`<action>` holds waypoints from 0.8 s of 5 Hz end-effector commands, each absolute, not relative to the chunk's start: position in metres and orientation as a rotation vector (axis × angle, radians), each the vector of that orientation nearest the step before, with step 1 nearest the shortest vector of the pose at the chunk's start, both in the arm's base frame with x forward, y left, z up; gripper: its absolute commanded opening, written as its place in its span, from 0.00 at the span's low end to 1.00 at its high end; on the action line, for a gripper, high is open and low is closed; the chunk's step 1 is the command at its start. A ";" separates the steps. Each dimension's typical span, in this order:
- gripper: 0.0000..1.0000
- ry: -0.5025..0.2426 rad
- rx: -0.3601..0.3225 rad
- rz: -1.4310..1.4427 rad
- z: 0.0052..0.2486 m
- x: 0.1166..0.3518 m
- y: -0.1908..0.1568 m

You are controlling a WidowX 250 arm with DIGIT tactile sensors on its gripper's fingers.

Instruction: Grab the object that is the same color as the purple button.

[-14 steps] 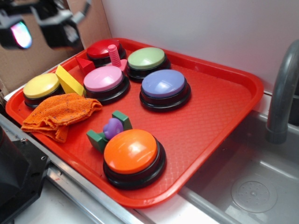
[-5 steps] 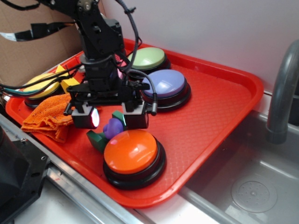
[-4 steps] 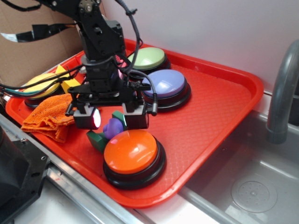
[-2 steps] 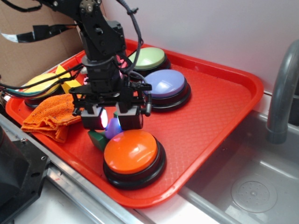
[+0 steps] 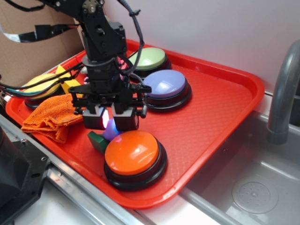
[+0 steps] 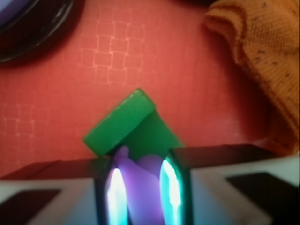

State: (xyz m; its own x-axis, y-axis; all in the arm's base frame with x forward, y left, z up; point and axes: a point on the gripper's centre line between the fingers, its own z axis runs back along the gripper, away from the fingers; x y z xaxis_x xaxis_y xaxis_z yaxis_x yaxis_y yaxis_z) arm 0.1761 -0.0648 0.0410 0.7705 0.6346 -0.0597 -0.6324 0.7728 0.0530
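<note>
Looking down between the two glowing pads, we see our tool (image 5: 110, 123) narrowed around the small lumpy purple plastic toy piece (image 6: 140, 187), the pads standing just beside its flanks or already pressing them; we cannot tell for certain that the grip is firm. The piece sits in the hollow of the green U-shaped block (image 6: 126, 126), just behind the big orange dome button (image 5: 133, 152) on the textured red plastic tray (image 5: 211, 108). Its colour matches the glossy lavender-purple dome button on the black base (image 5: 164, 84), which stands well apart toward the back.

We judge the main risk to be the shape of the piece: rounded and lumpy, it could squirt out from between flat pads as they tighten. A second risk is the green block, since its arms lie close to the pads and a lift might drag it along or jam the piece against it. The orange button is near enough that a sideways drift could bump its dome. The crumpled orange knitted cloth (image 5: 51, 115) lies off to one side and looks unlikely to snag.
</note>
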 end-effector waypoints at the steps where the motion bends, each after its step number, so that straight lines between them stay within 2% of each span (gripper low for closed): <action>1: 0.00 0.018 0.006 0.502 0.109 0.190 -0.032; 3: 0.00 0.058 0.032 0.288 0.162 0.184 0.017; 4: 0.00 0.022 0.033 0.268 0.173 0.180 0.037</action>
State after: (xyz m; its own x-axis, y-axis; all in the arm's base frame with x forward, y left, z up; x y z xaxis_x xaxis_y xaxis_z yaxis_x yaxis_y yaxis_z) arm 0.1682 0.0320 0.1607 0.9599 0.2714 -0.0697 -0.2694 0.9623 0.0372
